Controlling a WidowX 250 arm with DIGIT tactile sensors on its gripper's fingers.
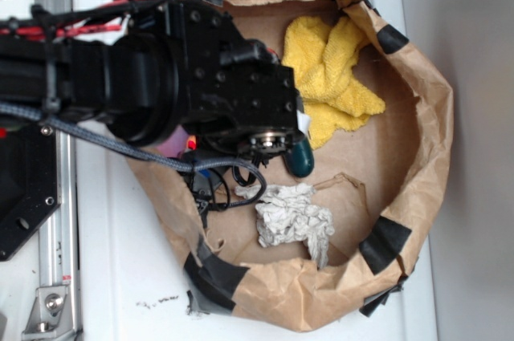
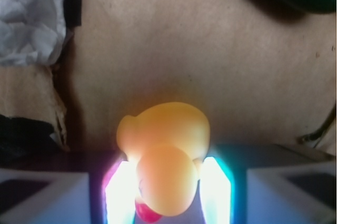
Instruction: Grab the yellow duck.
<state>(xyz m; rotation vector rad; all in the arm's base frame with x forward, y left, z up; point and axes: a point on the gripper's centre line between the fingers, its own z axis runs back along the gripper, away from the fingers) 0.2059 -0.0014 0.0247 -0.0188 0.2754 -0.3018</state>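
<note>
Only the wrist view shows the yellow duck (image 2: pixel 164 155) clearly: it sits between the two glowing fingers (image 2: pixel 122 192) of the gripper (image 2: pixel 167 195), which press against its sides, its red beak at the bottom edge. From the exterior view the arm's black body hides most of the duck and the fingertips inside the brown paper enclosure (image 1: pixel 426 156). A dark green toy (image 1: pixel 303 158) pokes out beside a yellow towel (image 1: pixel 333 68), with crumpled white paper (image 1: pixel 293 217) nearby.

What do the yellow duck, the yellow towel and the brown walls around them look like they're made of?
Yellow duck: smooth, rounded, soft sheen, likely rubber or soft plastic.
Yellow towel: fluffy, nubby pile, looks like terry cloth.
Brown walls: creased, matte kraft paper, patched with black tape.
</note>
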